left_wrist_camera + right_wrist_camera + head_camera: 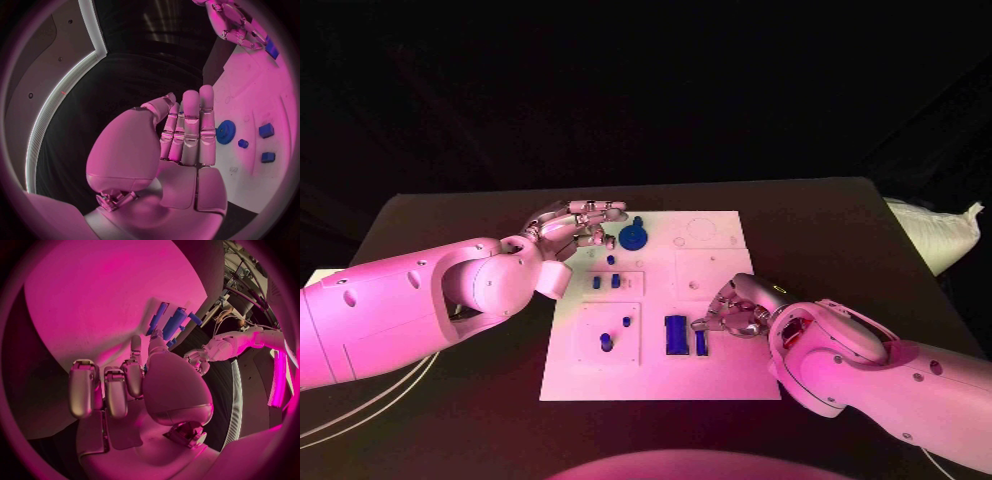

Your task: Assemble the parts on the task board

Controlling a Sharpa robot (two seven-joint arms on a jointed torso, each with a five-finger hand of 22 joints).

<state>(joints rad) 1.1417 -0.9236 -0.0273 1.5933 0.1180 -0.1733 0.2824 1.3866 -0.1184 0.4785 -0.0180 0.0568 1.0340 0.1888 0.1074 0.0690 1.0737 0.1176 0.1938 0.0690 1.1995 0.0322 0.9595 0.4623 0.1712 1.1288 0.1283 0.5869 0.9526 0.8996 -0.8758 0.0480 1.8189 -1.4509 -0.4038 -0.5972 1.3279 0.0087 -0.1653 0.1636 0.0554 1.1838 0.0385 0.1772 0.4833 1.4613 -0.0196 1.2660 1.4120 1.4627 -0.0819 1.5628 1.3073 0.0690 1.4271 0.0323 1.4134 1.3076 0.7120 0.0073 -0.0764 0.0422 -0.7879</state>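
left hand (pixel 574 226) held flat, empty, beside blue gear (pixel 633 237) | right hand (pixel 740 308) fingers curled, nothing held, near upright blue block (pixel 676 334) | gear teeth resolved from left wrist only

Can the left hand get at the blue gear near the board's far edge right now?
Probably yes: the left hand holds nothing, sits right beside the blue gear, and nothing lies between them.

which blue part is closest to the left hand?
The round blue gear at the far end of the task board, right beside the left hand. It is the one toothed disc; the other blue parts are small pegs and blocks nearer the robot.
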